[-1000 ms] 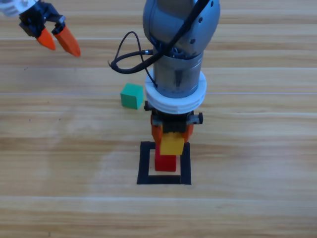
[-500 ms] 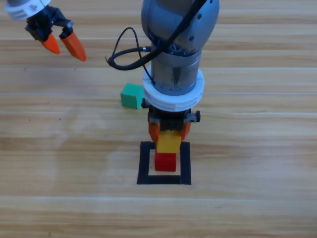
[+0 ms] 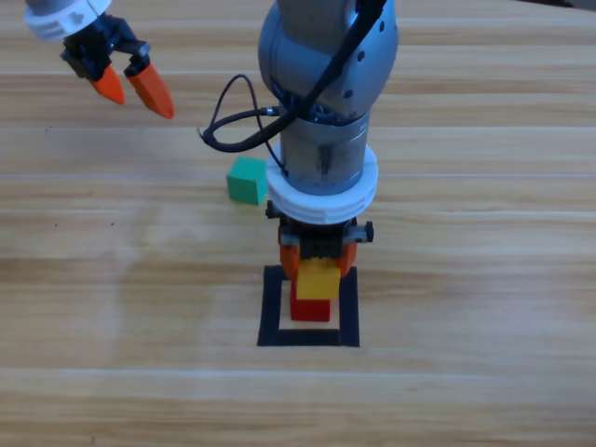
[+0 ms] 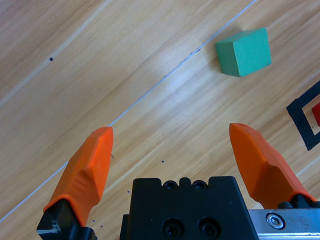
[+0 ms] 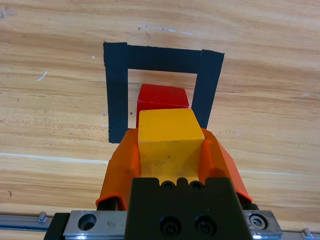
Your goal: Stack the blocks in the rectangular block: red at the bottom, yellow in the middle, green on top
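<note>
Yellow cube (image 5: pixel 170 142): pinched between the jaws of my right gripper (image 5: pixel 171 150), held over the black tape square (image 5: pixel 116 95), directly above and slightly toward my wrist from the red cube (image 5: pixel 162 96). Whether its underside touches the red one, I cannot tell. Judged light, rigid, matte, with flat parallel sides; my grip on two opposite faces looks sound, and little squeeze should be needed. Likely risk: releasing off-centre so it slides from the red top.

Red cube: sits inside the tape square, near its middle, flat on the wooden table (image 3: pixel 466 279). Judged equally light, so a nudge from my jaw tips could shift it.

Teal-green cube (image 3: pixel 247 180): alone on the table, apart from the square, beside my right arm's wrist. Best taken by two opposite side faces, jaws straddling it from above.

Left gripper (image 3: pixel 130 86): waiting near the far left corner, jaws spread wide and holding nothing.

Views compared: the high view (image 3: pixel 318 277) shows yellow over red and both arms, but my right arm hides the jaws' grip. The right wrist view shows that grip and the yellow-red offset. The left wrist view alone shows the green cube (image 4: pixel 244 51) from close by, and only a corner of the tape square (image 4: pixel 303 116).
</note>
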{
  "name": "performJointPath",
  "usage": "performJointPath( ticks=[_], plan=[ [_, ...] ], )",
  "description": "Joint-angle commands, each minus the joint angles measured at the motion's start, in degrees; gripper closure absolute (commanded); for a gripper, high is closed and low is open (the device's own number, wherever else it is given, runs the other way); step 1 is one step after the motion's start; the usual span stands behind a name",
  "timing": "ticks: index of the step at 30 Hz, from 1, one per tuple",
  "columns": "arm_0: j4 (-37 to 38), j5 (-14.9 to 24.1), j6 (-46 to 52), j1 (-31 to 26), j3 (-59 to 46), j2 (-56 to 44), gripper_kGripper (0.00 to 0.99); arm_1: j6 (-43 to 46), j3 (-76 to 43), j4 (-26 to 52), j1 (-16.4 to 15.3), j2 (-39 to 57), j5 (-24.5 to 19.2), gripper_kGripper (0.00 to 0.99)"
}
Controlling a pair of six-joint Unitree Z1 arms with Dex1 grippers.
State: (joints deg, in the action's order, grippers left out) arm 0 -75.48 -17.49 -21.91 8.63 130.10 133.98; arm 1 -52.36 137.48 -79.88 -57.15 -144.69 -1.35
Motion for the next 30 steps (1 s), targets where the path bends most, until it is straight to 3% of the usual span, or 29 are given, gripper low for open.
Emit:
performJointPath(
  ticks=[1, 3, 4, 6, 7, 18, 23, 30],
  plan=[
    [-0.5, 0.5, 0.7, 1.1, -0.2, 3.0, 0.0, 0.2, 0.1, -0.8, -1.3, -4.0, 0.5, 0.99],
    [-0.5, 0.5, 0.7, 1.2, -0.2, 3.0, 0.0, 0.2, 0.2, -0.9, -1.3, -4.0, 0.4, 0.99],
    [-0.5, 0.5, 0.7, 1.2, -0.1, 3.0, 0.0, 0.2, 0.7, -1.4, -1.3, -4.0, 0.1, 0.869],
    [-0.5, 0.4, 0.7, 1.2, -0.1, 3.0, 0.0, 0.5, 1.6, -1.9, -1.3, -4.1, 0.0, 0.18],
    [-0.5, 0.4, 0.6, 1.2, -0.1, 3.0, 0.0, 1.3, 2.4, -1.9, -1.3, -4.1, 0.0, 0.04],
    [-0.5, 0.4, 0.8, 1.3, -0.2, 3.0, 0.0, 6.6, 8.3, -3.2, -1.9, 0.7, -1.3, 0.0],
    [-0.5, 2.1, 4.0, 2.7, 2.5, 3.2, 0.0, 12.5, 6.0, -3.4, -1.8, 11.2, -4.0, 0.0],
    [-1.2, 6.2, 14.1, 9.6, 7.6, 3.8, 0.0, 21.2, -4.8, -1.7, 1.5, 29.1, -5.7, 0.001]
  ],
)
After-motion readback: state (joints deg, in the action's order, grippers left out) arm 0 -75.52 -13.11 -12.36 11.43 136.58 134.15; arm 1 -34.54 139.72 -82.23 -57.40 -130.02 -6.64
